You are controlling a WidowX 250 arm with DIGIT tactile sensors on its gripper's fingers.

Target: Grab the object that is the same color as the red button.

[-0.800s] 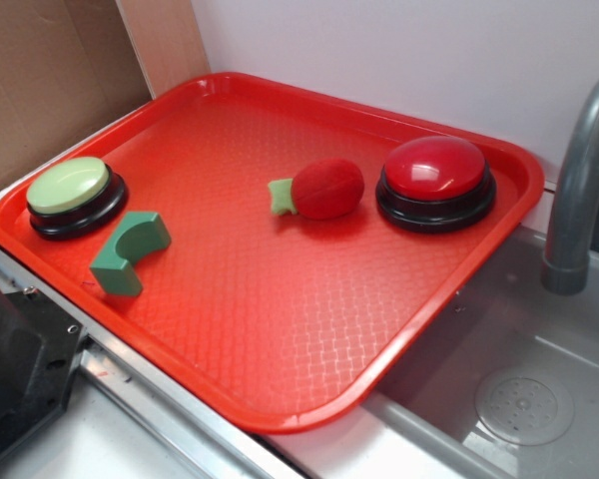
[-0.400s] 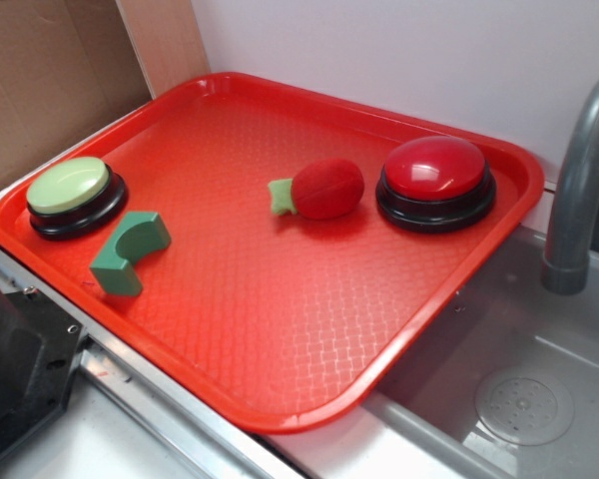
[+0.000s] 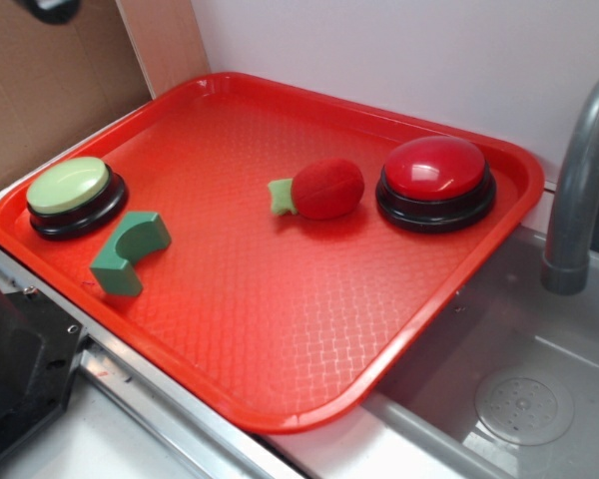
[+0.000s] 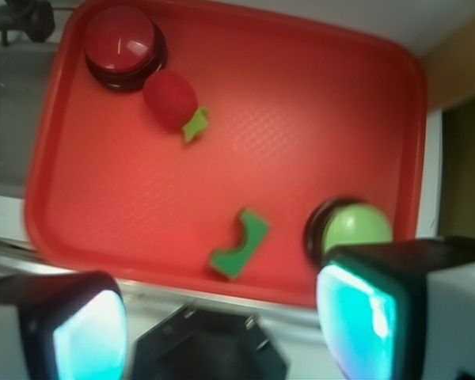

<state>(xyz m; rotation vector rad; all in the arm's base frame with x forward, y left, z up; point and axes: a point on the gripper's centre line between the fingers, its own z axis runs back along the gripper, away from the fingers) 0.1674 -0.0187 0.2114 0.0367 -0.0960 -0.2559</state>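
Sitting in the middle of the red tray (image 3: 280,329) is the little red plush toy (image 3: 326,189), lying on its side with its pale green leafy tip pointing toward the left of the exterior view. Just beside it, to the right, stands the red button (image 3: 436,182), a glossy dome on a round black base; the two are close, and from the wrist camera they look almost touching, though I cannot tell whether they really meet.

Over at the tray's left edge there is the pale green button (image 3: 72,196) on its own black base, and just in front of it a green arch block (image 3: 130,252) lying on the tray, well apart from the toy. A grey tap (image 3: 577,190) rises at the right, above a sink (image 3: 519,399) that lies beside the tray.

The hand (image 4: 222,317) is high above all this, nowhere near the toy. In the wrist view its two fingers (image 4: 79,328) frame the bottom of the picture, spread wide apart with nothing between them, so it is released and empty. In the exterior view only a dark blurred bit of the robot shows at the top left corner, against a cardboard panel (image 3: 50,90).
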